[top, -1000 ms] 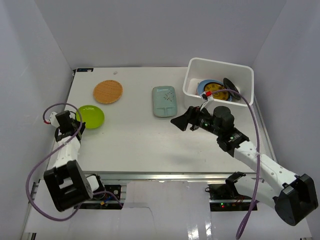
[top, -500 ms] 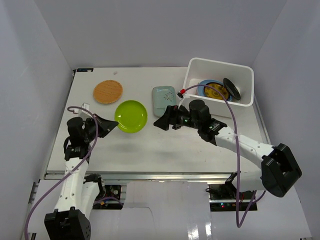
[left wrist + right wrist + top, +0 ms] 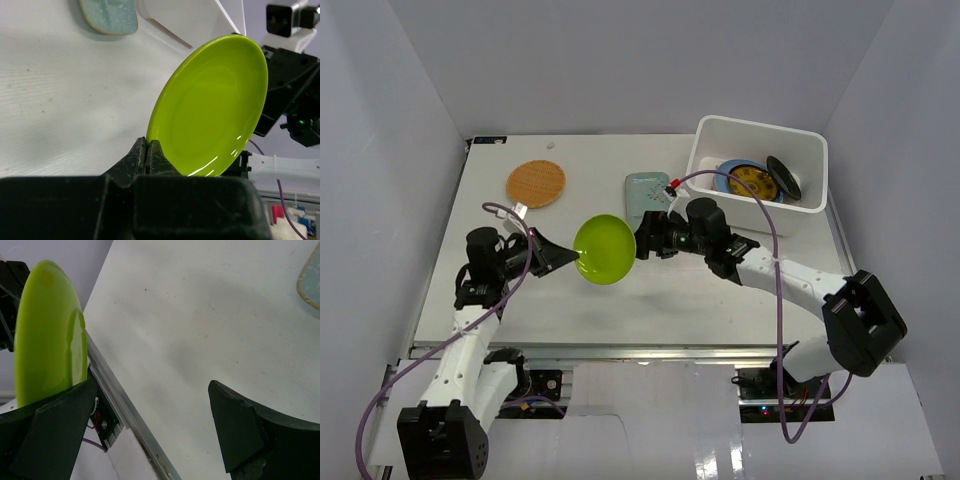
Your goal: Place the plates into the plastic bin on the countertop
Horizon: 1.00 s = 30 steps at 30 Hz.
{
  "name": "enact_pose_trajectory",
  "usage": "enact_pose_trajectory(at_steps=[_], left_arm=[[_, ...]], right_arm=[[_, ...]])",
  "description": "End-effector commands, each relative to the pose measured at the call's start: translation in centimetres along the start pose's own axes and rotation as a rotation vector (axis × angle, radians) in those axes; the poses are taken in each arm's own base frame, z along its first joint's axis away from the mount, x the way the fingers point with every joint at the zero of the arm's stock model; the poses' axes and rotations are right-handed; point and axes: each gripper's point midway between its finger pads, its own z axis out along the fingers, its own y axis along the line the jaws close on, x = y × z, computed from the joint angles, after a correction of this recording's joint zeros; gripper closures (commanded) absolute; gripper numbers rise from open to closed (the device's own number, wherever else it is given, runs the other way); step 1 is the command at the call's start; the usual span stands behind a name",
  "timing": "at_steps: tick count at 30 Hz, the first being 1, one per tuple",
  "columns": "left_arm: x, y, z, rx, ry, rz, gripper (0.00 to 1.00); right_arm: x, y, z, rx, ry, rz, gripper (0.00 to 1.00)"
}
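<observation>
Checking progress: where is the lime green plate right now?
Top view: the lime green plate is held tilted above the countertop's middle, rim pinched by the left gripper, the open right gripper just right of it.

Plain pale walls (image 3: pixel 620 60) close in the back and both sides. Low in front, a dark electronics box (image 3: pixel 760 385) shows small red and green lights.

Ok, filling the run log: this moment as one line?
left end effector: shut on lime green plate, aloft | right end effector: open, beside it | orange-brown plate, teal plate: on countertop
</observation>
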Motion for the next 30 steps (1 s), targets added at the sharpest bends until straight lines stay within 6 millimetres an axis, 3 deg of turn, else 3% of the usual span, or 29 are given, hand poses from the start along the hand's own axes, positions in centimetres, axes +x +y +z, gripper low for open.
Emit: enact_pose_trajectory(at_steps=[1, 4, 7, 9, 12, 16, 19, 21, 22, 24, 25, 26, 28, 30], left_arm=[[-2.5, 0.0, 0.0, -0.068, -0.086, 0.066, 1.0], [-2.9, 0.7, 0.2, -0.098, -0.09, 0.063, 1.0], [-2.7, 0.9, 0.6, -0.087, -0.073, 0.049, 1.0], [-2.5, 0.6, 0.8, -0.053, -0.063, 0.053, 1.0], [-2.3, -0.1, 1.1, 0.004, -0.045, 0.041, 1.0], [-1.1, -2.3, 2.1, 0.079, 0.007, 0.082, 1.0], [-0.5, -2.9, 2.8, 0.096, 0.047, 0.093, 1.0], [0.1, -3.1, 3.2, 0.103, 0.074, 0.096, 1.0], [0.2, -2.9, 3.5, 0.097, 0.079, 0.095, 1.0], [0.2, -2.5, 3.8, 0.079, 0.076, 0.087, 0.99], [-0.2, -1.7, 4.1, 0.042, 0.055, 0.079, 0.9], [-0.6, -1.3, 4.3, 0.018, 0.039, 0.069, 0.63], [-2.2, 0.3, 5.1, -0.08, -0.013, 0.046, 0.4], [-3.4, 1.6, 5.7, -0.153, -0.037, 0.031, 0.23]], right_arm=[[-3.4, 2.2, -2.6, -0.001, -0.164, -0.068, 0.01], [-4.9, 0.4, -5.0, 0.122, -0.274, -0.097, 0.01], [-6.3, 0.9, -7.4, 0.157, -0.341, -0.141, 0.03], [-7.3, 2.5, -8.3, 0.122, -0.361, -0.173, 0.08], [-6.6, 3.2, -6.8, 0.076, -0.269, -0.189, 0.1], [-4.9, 2.4, -4.1, 0.039, -0.189, -0.16, 0.1], [-4.0, 3.2, -3.2, -0.028, -0.152, -0.145, 0.0], [-4.0, 3.4, -2.9, -0.035, -0.148, -0.141, 0.24], [-4.0, 3.3, -3.0, -0.029, -0.153, -0.14, 0.57], [-4.7, 2.8, -3.3, 0.008, -0.197, -0.137, 0.78], [-5.3, 2.7, -3.8, 0.023, -0.225, -0.14, 0.91], [-6.1, 2.0, -4.1, 0.068, -0.261, -0.147, 0.92], [-8.3, 0.7, -5.4, 0.123, -0.324, -0.148, 0.92], [-10.6, -0.1, -7.0, 0.139, -0.368, -0.136, 0.92]])
